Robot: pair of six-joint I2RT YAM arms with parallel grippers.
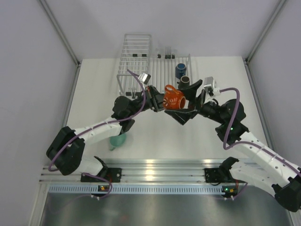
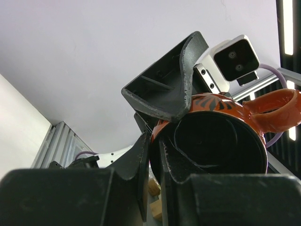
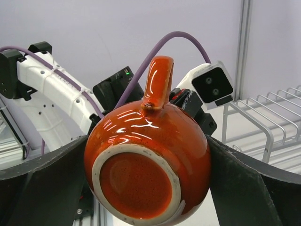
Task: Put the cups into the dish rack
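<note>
I count four cups in my views: one orange-red cup (image 1: pixel 173 99), one dark blue cup (image 1: pixel 180 70), one brown cup (image 1: pixel 185 81) and one mint-teal cup (image 1: pixel 118 140), half hidden under my left arm (image 1: pixel 94 129). There is one wire piece: a dish rack (image 1: pixel 162 70) with a flat part and a taller part. I have two arms, the other being my right arm (image 1: pixel 263 157). I have two grippers, the left gripper (image 2: pixel 153 146) and the right gripper (image 3: pixel 148 160); each has two fingers, four in all. I carry two wrist cameras, the left one (image 1: pixel 145 77) and the right one (image 1: pixel 210 84). Two purple cables show: one (image 3: pixel 174 36) on the left arm, one (image 1: pixel 230 89) on the right.
</note>
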